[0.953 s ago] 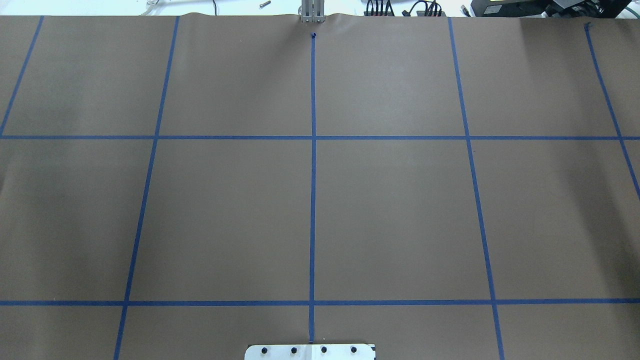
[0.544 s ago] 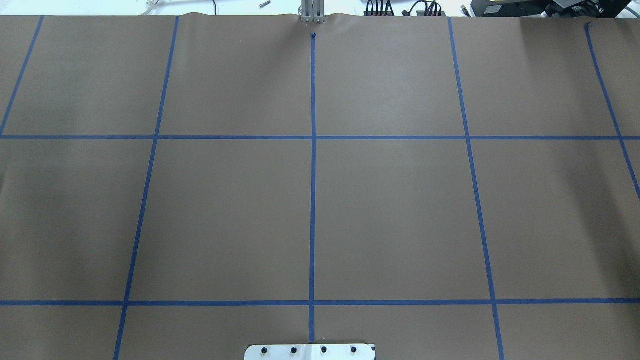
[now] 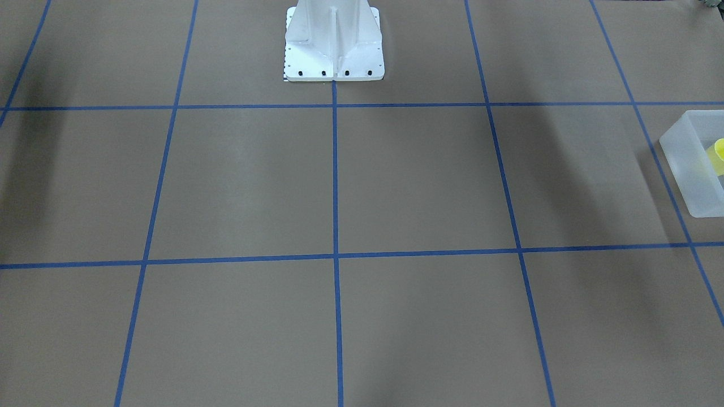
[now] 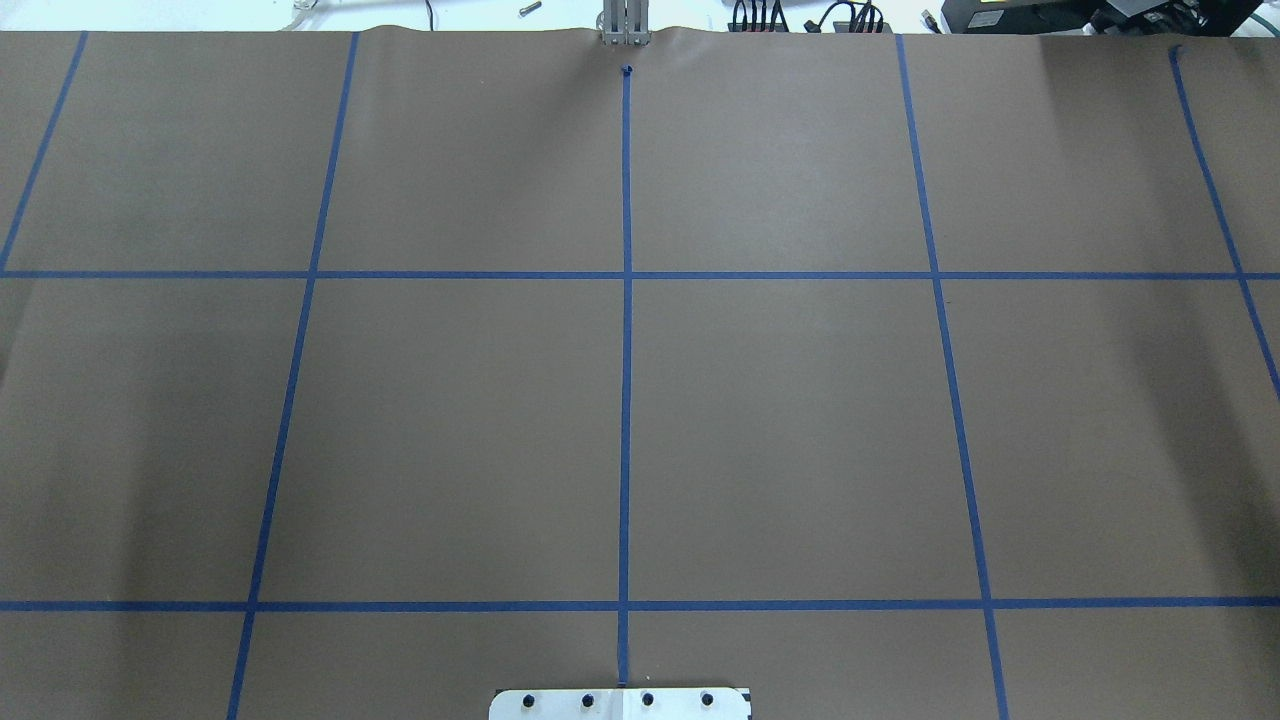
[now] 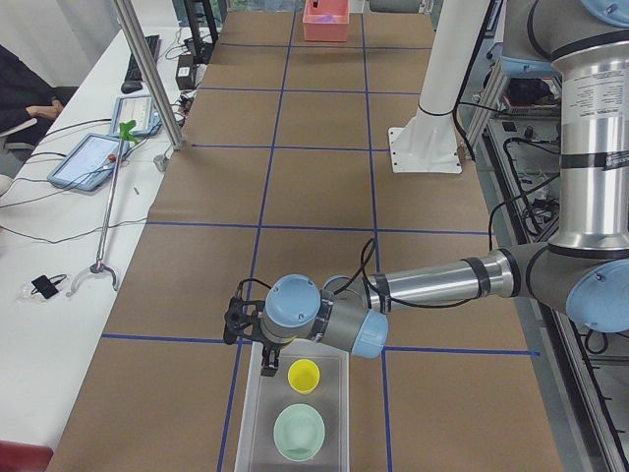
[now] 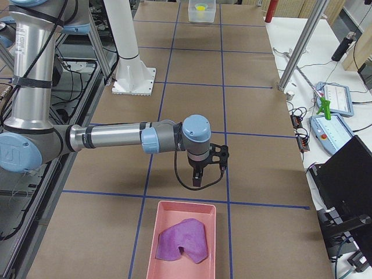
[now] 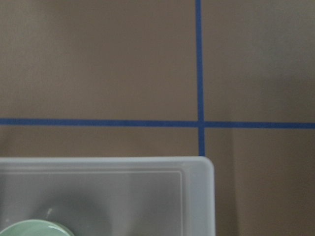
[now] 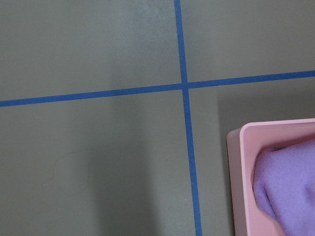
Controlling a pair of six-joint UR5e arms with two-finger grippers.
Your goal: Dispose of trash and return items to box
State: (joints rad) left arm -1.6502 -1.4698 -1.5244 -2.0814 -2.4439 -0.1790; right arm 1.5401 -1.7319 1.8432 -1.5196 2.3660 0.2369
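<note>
The frosted-white box (image 5: 257, 425) stands at the table's left end. In it are the yellow cup (image 5: 303, 375) and the pale green bowl (image 5: 299, 431). My left gripper (image 5: 267, 364) hangs over the box's far corner; it is open. The box (image 3: 687, 164) and cup (image 3: 718, 150) show at the front-facing view's right edge. The left wrist view shows the box corner (image 7: 199, 196) and the bowl's rim (image 7: 34, 228). My right gripper (image 6: 196, 179) points down over bare table just beyond a pink tray (image 6: 152, 238); it is open.
The pink tray holds a crumpled purple cloth (image 6: 181, 241), also in the right wrist view (image 8: 285, 187). The white robot base (image 3: 334, 51) stands at the table's back middle. Tablets and cables lie on a side bench (image 5: 93, 157).
No arm or object shows in the overhead frames. Only a faint shadow at the table's left side has shifted slightly.
</note>
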